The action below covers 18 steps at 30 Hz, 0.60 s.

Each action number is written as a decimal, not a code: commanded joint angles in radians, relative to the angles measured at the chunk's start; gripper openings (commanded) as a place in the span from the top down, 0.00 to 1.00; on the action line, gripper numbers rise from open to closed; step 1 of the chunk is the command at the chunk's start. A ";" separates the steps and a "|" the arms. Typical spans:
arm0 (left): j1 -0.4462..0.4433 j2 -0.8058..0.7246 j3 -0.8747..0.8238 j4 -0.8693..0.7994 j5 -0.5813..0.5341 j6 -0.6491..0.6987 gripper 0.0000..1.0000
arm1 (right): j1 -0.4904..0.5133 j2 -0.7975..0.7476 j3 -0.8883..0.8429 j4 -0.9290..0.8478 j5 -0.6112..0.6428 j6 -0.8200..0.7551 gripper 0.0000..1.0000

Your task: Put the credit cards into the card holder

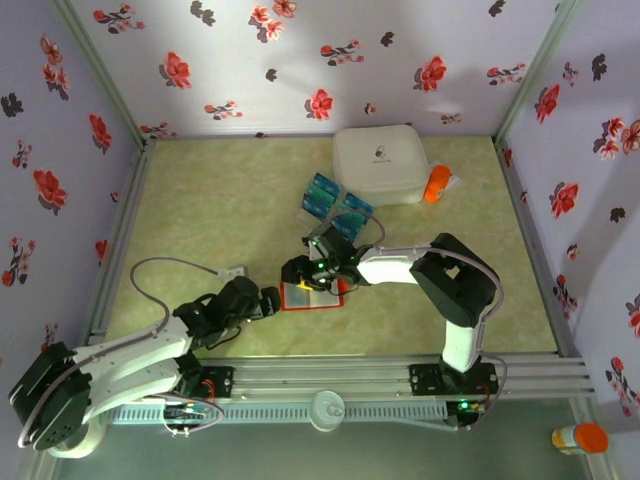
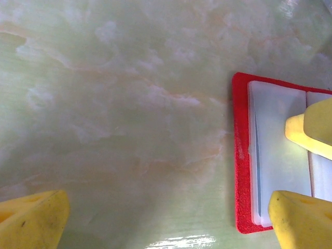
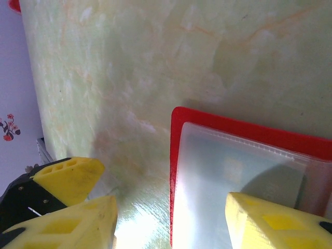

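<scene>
The red card holder [image 1: 312, 297] lies open on the table in front of the arms, clear pockets up [image 2: 280, 150] [image 3: 233, 171]. A faint pale print shows through one pocket. My left gripper [image 1: 272, 300] [image 2: 166, 220] is open at the holder's left edge, one finger over its near corner. My right gripper [image 1: 300, 272] [image 3: 174, 223] is open low over the holder: one fingertip [image 3: 275, 223] rests on the clear pocket and the other stands over the table past the red edge. Several blue and teal credit cards [image 1: 323, 197] lie loose farther back.
A big white rounded case [image 1: 380, 162] stands at the back right with an orange bottle [image 1: 437, 184] beside it. Flowered walls close in three sides. A metal rail [image 1: 400, 360] runs along the near edge. The two grippers' fingers nearly meet at the holder.
</scene>
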 commanded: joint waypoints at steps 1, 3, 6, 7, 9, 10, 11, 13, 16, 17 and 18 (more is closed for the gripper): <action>0.005 0.031 0.048 0.032 0.017 0.027 0.01 | -0.007 -0.020 0.017 -0.020 0.033 -0.005 0.45; 0.005 0.047 0.054 0.041 0.023 0.034 0.01 | -0.012 -0.024 0.024 -0.037 0.037 -0.015 0.50; 0.004 0.068 0.059 0.054 0.027 0.036 0.01 | -0.016 -0.025 0.033 -0.066 0.044 -0.030 0.58; 0.004 0.073 0.059 0.060 0.028 0.036 0.01 | -0.017 -0.025 0.036 -0.075 0.045 -0.034 0.61; 0.004 0.082 0.061 0.066 0.029 0.037 0.01 | -0.018 -0.021 0.042 -0.093 0.051 -0.042 0.68; 0.003 0.088 0.061 0.072 0.028 0.037 0.01 | -0.019 -0.020 0.044 -0.104 0.054 -0.048 0.72; 0.003 0.093 0.061 0.073 0.028 0.039 0.01 | -0.020 -0.016 0.046 -0.112 0.056 -0.053 0.76; 0.002 0.105 0.063 0.078 0.028 0.041 0.01 | -0.022 -0.009 0.055 -0.130 0.061 -0.063 0.83; 0.002 0.126 0.069 0.087 0.030 0.047 0.01 | -0.022 0.008 0.069 -0.157 0.065 -0.078 0.90; 0.002 0.133 0.071 0.090 0.030 0.049 0.01 | -0.021 0.014 0.071 -0.159 0.062 -0.080 0.91; 0.002 0.142 0.074 0.093 0.031 0.052 0.01 | -0.022 0.019 0.073 -0.162 0.062 -0.082 0.91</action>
